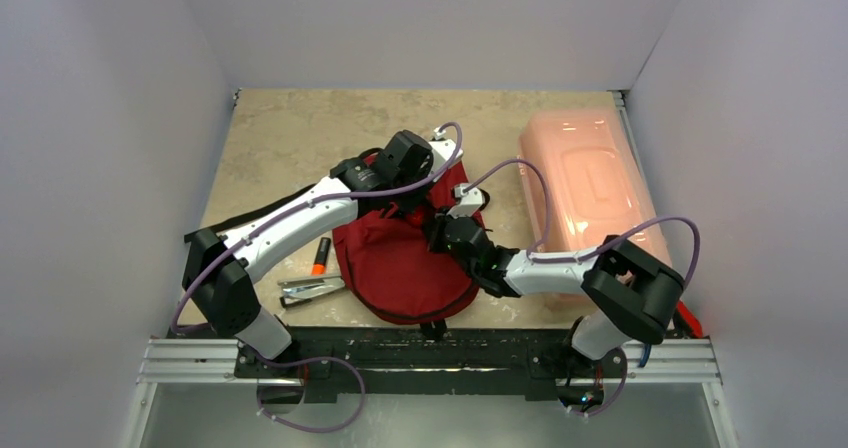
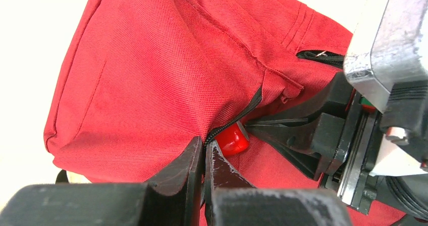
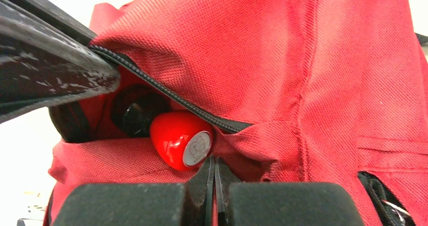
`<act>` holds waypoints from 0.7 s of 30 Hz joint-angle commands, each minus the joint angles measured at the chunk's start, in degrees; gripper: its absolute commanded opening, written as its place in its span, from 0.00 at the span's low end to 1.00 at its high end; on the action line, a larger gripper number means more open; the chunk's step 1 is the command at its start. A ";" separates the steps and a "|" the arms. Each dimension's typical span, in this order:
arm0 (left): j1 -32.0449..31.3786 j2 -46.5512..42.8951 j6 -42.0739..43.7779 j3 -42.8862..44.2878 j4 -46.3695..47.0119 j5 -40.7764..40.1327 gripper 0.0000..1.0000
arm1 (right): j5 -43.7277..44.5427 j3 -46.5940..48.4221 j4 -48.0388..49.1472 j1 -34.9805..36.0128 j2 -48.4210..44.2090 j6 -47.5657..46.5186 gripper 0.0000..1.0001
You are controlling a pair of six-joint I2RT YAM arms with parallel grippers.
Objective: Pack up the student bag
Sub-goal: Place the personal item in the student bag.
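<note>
The student bag is a dark red backpack lying in the middle of the table. My left gripper is shut on the upper zipper edge of the bag's opening and holds it up. My right gripper is shut on nothing. Inside the held-open mouth lie a glossy red rounded object with a silver end and a black round object. The red object also shows in the left wrist view. A left finger shows in the right wrist view.
An orange marker and a stapler lie on the table left of the bag. A pale pink translucent plastic box stands at the right, close to the right arm. White walls enclose the table.
</note>
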 commanded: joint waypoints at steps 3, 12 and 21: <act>-0.58 -1.67 -1.90 2.94 2.95 4.00 0.00 | 2.97 2.92 14.89 0.30 1.74 -2.60 0.00; -0.61 -4.08 -0.49 0.73 4.22 1.41 0.00 | -5.36 4.74 31.05 -1.54 7.36 -4.60 0.02; -0.51 -3.78 -4.01 1.87 2.71 3.37 0.44 | -1.48 2.44 2.08 -1.54 -3.10 -4.58 0.19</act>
